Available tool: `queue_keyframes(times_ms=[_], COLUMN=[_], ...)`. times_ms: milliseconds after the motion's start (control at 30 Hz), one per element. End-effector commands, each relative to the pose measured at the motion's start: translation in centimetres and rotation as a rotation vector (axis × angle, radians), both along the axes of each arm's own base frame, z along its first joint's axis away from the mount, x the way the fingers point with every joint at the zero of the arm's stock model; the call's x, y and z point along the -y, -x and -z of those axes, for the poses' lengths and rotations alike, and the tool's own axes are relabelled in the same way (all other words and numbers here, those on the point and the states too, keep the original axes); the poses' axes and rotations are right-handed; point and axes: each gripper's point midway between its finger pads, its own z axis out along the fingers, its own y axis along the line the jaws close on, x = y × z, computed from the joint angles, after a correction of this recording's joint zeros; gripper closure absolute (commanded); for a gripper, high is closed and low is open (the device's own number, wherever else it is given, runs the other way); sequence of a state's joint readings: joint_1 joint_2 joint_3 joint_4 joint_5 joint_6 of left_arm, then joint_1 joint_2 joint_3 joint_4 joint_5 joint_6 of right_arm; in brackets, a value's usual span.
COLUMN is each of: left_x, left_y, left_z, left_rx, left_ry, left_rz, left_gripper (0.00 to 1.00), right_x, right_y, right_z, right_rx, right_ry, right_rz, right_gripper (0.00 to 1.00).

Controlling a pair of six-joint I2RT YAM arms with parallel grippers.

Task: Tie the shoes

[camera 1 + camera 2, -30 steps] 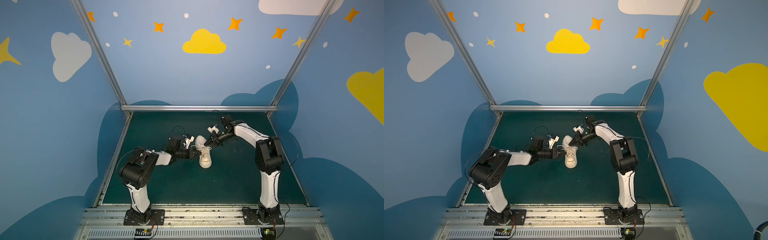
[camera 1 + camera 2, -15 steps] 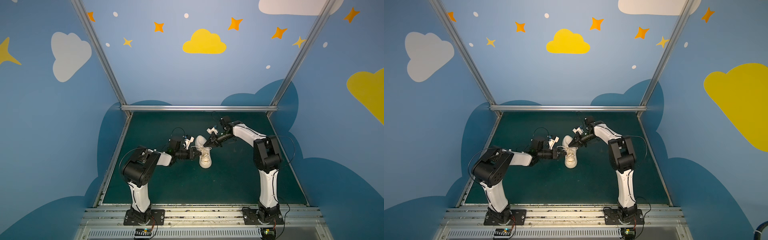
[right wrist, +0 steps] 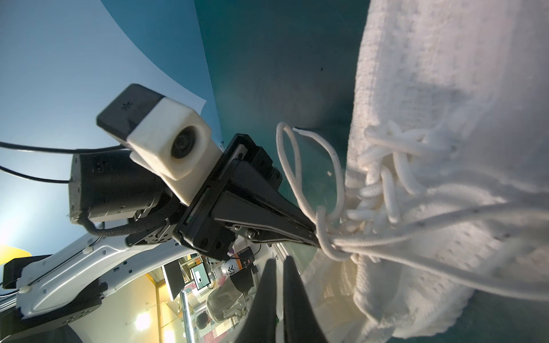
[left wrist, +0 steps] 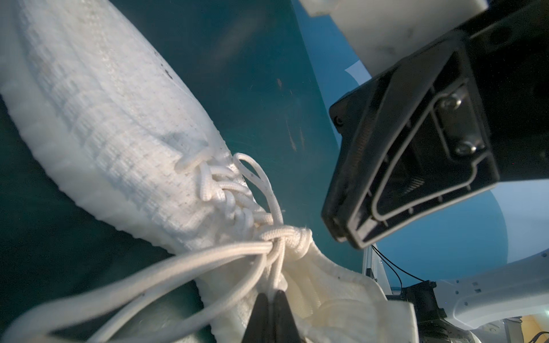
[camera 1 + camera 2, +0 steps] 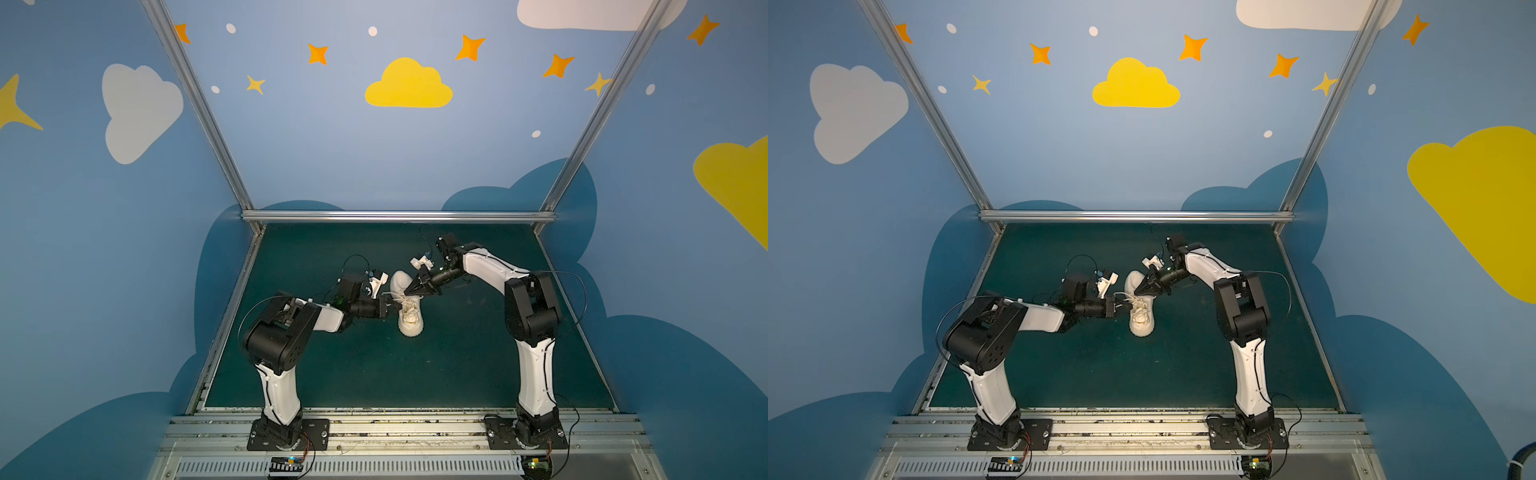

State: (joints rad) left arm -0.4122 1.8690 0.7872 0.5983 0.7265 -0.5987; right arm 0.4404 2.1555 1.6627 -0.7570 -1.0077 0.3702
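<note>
1. Two arms are bending toward one off-white knit shoe point(image 5: 410, 322), which is sitting on its ribbed sole near the middle of the green desk point(image 5: 415, 374). Its toe is pointing toward the back wall and its heel toward the arm bases.
2. The left arm point(image 5: 326, 320) is stretching in low from the left in both top views, with the left jaws lying against the laced part of the shoe.
3. In the left wrist view the left jaws are pressing fully together, pinching one strand of the cream laces point(image 4: 225, 251) just short of the knot point(image 4: 292, 237).
4. In the right wrist view several strands are bunching at that pinch and running taut across the shoe. A loose loop point(image 3: 280, 148) is curling away above the desk.
5. The right arm point(image 5: 490, 266) is arching over from the right, with the right jaws pointing down at the shoe's collar, just beside the knot.
6. The right jaws are sitting closed, with only a sliver showing between the tips. Whether any lace is caught there I cannot tell.
7. Both pairs of jaws are standing near each other on opposite sides of the knot, with their tips apart.
</note>
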Motion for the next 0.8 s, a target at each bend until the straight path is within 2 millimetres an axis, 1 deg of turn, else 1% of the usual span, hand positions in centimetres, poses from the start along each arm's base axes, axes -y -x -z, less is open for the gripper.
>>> queue_keyframes(times_ms=[0, 100, 200, 267, 300, 333, 500, 767], left_x=[-0.5, -0.7, -0.8, -0.7, -0.7, -0.7, -0.8, -2.2], left_y=[0.2, 0.2, 0.2, 0.3, 0.3, 0.2, 0.4, 1.0], left_z=[-0.4, -0.5, -0.5, -0.5, -0.5, -0.5, -0.3, -0.6], left_rx=[0.007, 0.007, 0.005, 0.007, 0.007, 0.007, 0.003, 0.005], left_ry=[-0.015, -0.014, -0.011, -0.01, -0.008, -0.008, -0.019, -0.052], left_rz=[0.0, -0.004, -0.004, 0.001, 0.001, 0.0, 0.004, -0.004], left_gripper=[0.9, 0.87, 0.87, 0.92, 0.96, 0.97, 0.97, 0.97], right_x=[-0.7, -0.7, -0.7, -0.8, -0.7, -0.7, -0.7, -0.5], right_y=[-0.2, -0.2, -0.2, -0.2, -0.2, -0.2, -0.2, -0.2], right_z=[0.6, 0.8, 1.0, 1.2, 1.3, 1.3, 1.6, 2.3], right_rx=[-0.001, -0.004, -0.007, -0.01, -0.011, -0.013, -0.014, -0.019], right_ry=[0.003, 0.004, 0.004, 0.005, 0.007, 0.007, 0.014, 0.037], right_rz=[-0.007, -0.008, -0.008, -0.009, -0.008, -0.008, -0.007, -0.004], right_gripper=[0.91, 0.91, 0.91, 0.91, 0.92, 0.92, 0.92, 0.92])
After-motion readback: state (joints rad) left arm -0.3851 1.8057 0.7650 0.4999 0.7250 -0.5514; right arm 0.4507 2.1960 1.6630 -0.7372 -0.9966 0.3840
